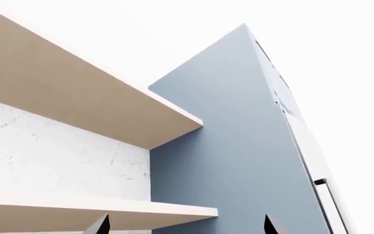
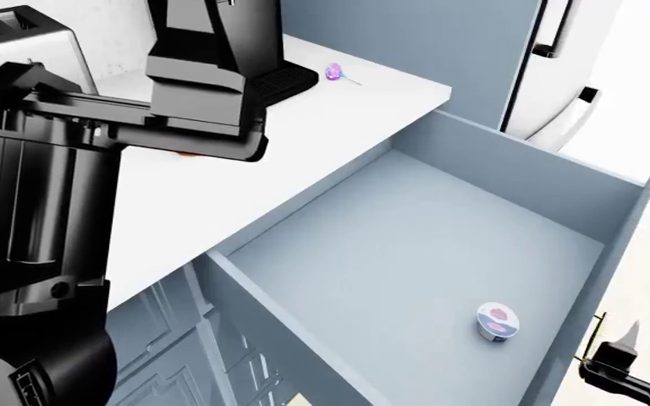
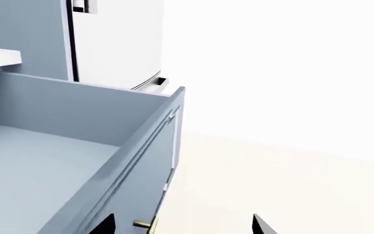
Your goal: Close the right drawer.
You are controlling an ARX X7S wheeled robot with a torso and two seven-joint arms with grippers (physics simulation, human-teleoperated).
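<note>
- The right drawer stands pulled well out from under the white countertop, a deep blue-grey box with smooth plain inner walls; its front edge reaches toward the lower right of the head view.
- In the right wrist view the same drawer shows its panelled front and one brass handle end, above a pale cream floor.
- One small round white tub with a pink-patterned lid lies on the drawer floor, near the front wall and apart from the side walls.
- On the countertop: one small purple-pink item, one black appliance, and one silver toaster at the far left.
- One tall blue-grey fridge panel rises beyond the counter's end, beside a white fridge door with dark handles.
- The right gripper sits just outside the drawer front, beside the handle; its two dark fingertips are set apart, holding nothing.
- The left gripper points up at two beige wall shelves and the fridge panel's side, fingertips spread apart.
- The left arm hangs over the counter, blocking much of the head view's left side.
</note>
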